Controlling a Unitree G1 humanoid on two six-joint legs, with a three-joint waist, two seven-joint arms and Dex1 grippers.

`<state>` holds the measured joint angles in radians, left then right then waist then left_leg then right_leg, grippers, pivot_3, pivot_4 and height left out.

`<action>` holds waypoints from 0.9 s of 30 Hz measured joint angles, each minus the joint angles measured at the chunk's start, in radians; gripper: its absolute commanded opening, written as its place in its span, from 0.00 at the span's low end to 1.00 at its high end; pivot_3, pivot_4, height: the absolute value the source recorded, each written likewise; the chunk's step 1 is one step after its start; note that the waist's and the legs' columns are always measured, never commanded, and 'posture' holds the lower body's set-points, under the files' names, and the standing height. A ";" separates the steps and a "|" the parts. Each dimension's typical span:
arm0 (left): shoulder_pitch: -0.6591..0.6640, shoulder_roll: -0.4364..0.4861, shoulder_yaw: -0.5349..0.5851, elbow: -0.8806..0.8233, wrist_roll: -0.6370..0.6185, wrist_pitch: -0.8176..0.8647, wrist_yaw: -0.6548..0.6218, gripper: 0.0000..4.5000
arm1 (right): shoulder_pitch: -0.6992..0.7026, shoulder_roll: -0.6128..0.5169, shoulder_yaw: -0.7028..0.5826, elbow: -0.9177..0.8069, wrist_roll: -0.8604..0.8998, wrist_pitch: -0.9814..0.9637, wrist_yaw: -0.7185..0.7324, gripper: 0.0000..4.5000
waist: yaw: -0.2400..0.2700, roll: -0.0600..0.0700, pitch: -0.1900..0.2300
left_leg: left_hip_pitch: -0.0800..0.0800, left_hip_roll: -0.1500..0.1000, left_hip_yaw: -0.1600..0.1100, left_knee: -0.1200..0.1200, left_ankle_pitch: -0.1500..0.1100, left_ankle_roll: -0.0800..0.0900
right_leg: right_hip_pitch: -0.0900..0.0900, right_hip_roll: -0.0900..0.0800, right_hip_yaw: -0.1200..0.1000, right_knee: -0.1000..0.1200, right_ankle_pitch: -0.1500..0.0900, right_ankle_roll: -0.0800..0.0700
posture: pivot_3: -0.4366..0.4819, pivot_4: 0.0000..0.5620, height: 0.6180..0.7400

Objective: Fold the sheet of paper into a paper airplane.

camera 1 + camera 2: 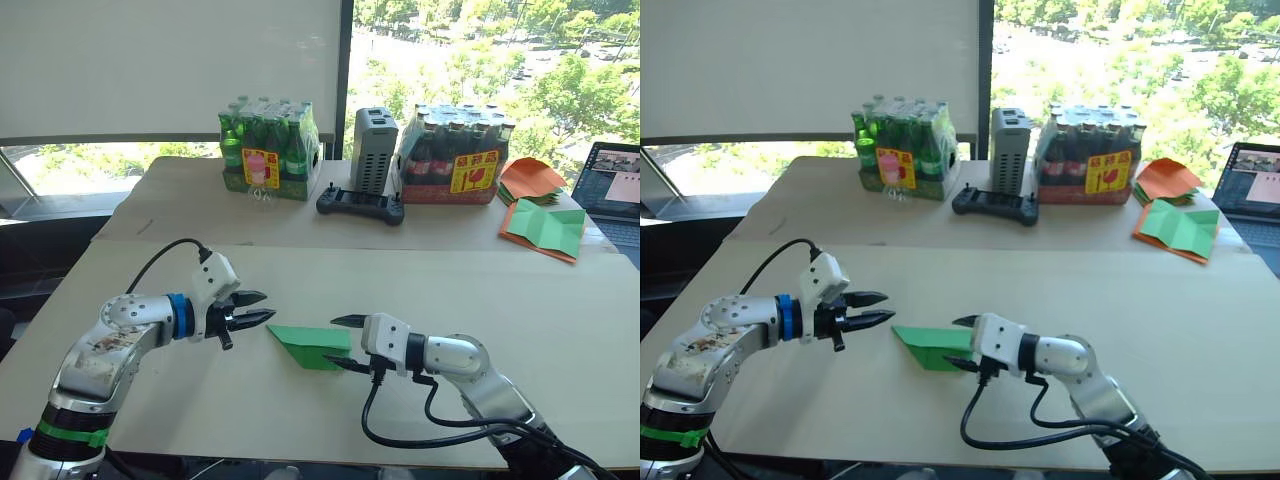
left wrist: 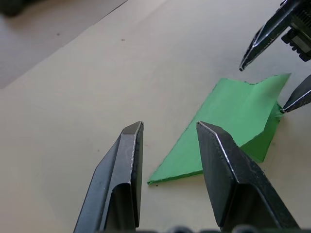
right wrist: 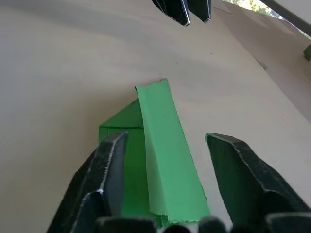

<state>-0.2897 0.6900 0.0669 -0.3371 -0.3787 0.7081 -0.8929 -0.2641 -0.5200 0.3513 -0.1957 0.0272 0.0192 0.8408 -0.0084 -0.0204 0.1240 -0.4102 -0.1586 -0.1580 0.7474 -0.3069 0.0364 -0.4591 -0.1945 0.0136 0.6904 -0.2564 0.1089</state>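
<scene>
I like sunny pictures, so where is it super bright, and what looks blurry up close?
Left eye view: the window glares bright over the trees, and the table is sunlit. Right wrist view: the right gripper's fingers look soft and blurry up close, while the paper airplane is sharper. Left wrist view: the left gripper's fingers cast soft shadows.

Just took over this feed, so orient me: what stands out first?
The bright green folded paper wedge lies on the near tan table, between the two grippers. The right gripper straddles its wide end, fingers open; the left gripper hangs open just off its pointed tip.
</scene>
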 measured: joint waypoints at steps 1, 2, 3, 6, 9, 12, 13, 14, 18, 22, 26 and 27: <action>0.003 -0.012 0.013 0.002 -0.009 0.000 0.014 0.41 | 0.000 0.000 0.004 0.008 -0.006 -0.012 0.007 0.31 | 0.000 0.000 0.000 | 0.000 0.000 0.000 0.000 0.000 0.000 | 0.000 0.000 0.000 0.000 0.000 0.000 | 0.48 0.27 0.47; 0.005 -0.018 0.027 0.003 -0.019 0.000 0.024 0.41 | 0.000 0.000 0.009 0.012 -0.007 -0.020 0.012 0.23 | 0.000 0.000 0.000 | 0.000 0.000 0.000 0.000 0.000 0.000 | 0.000 0.000 0.000 0.001 0.000 0.000 | 0.48 0.27 0.47; 0.007 -0.019 0.035 0.004 -0.022 0.000 0.029 0.41 | -0.001 0.000 0.011 0.013 -0.008 -0.024 0.015 0.15 | -0.002 0.000 0.000 | 0.000 0.000 0.000 0.000 0.000 0.000 | 0.000 0.000 0.000 0.001 0.000 0.000 | 0.48 0.27 0.47; 0.020 -0.019 0.049 0.017 -0.034 -0.006 0.043 0.41 | -0.007 0.000 0.013 0.025 -0.017 -0.049 0.030 0.00 | -0.004 0.000 0.000 | 0.001 0.000 0.000 0.000 0.000 0.000 | 0.000 0.000 0.001 0.001 0.000 0.000 | 0.48 0.27 0.47; 0.025 -0.040 0.062 0.025 -0.060 -0.004 0.060 0.41 | -0.009 0.000 0.019 0.039 -0.024 -0.065 0.036 0.00 | -0.003 0.000 0.000 | 0.000 0.000 0.000 0.000 0.000 0.000 | 0.000 0.000 0.000 0.002 0.000 0.000 | 0.48 0.27 0.47; 0.021 -0.054 0.064 0.025 -0.090 0.001 0.070 0.41 | -0.009 -0.008 0.019 0.038 -0.023 -0.081 0.052 0.00 | -0.001 0.000 0.000 | 0.000 0.000 0.000 0.000 0.000 0.000 | 0.000 0.000 0.000 0.001 0.000 0.000 | 0.48 0.27 0.47; 0.020 -0.056 0.064 0.025 -0.096 0.001 0.072 0.41 | -0.008 -0.018 0.019 0.037 -0.023 -0.092 0.059 0.00 | -0.001 0.000 0.000 | 0.000 0.000 0.000 0.000 0.000 0.000 | 0.000 0.000 0.001 0.001 0.000 0.000 | 0.48 0.27 0.47; 0.019 -0.058 0.063 0.025 -0.099 0.001 0.073 0.41 | -0.006 -0.031 0.019 0.035 -0.023 -0.104 0.069 0.00 | -0.001 0.000 0.000 | 0.000 0.000 0.000 0.000 0.000 0.000 | 0.000 0.000 0.001 0.001 0.000 0.000 | 0.48 0.27 0.47; 0.020 -0.064 0.049 0.026 -0.137 0.007 0.050 0.41 | -0.002 -0.070 0.006 0.026 -0.004 -0.133 0.112 0.00 | -0.001 0.000 0.000 | 0.000 0.000 0.000 0.000 0.000 0.000 | 0.000 0.000 0.000 0.001 0.000 0.000 | 0.48 0.27 0.47; 0.032 -0.052 0.018 0.049 -0.138 -0.007 0.009 0.41 | -0.003 -0.090 0.003 0.043 -0.005 -0.193 0.140 0.00 | -0.004 0.000 0.000 | 0.000 0.001 0.000 0.000 0.000 -0.001 | 0.000 0.000 0.001 0.002 0.000 -0.001 | 0.48 0.27 0.47; 0.035 -0.026 -0.003 0.075 -0.136 -0.019 -0.031 0.41 | -0.006 -0.089 0.004 0.074 -0.006 -0.209 0.156 0.00 | -0.002 0.000 0.000 | 0.000 0.000 0.000 0.000 0.000 -0.001 | 0.000 0.000 0.001 0.002 0.000 -0.001 | 0.48 0.27 0.47; 0.035 -0.024 -0.006 0.079 -0.136 -0.024 -0.038 0.35 | -0.006 -0.088 0.004 0.077 -0.006 -0.209 0.159 0.00 | -0.002 0.000 0.000 | 0.000 0.000 0.000 0.000 0.000 0.000 | 0.000 0.000 0.001 0.002 0.000 -0.001 | 0.48 0.27 0.47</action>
<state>-0.2543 0.6658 0.0614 -0.2580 -0.5145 0.6840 -0.9305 -0.2703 -0.6081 0.3550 -0.1189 0.0216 -0.1902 0.9998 -0.0100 -0.0203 0.1240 -0.4098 -0.1584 -0.1576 0.7476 -0.3068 0.0359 -0.4593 -0.1945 0.0142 0.6920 -0.2568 0.1084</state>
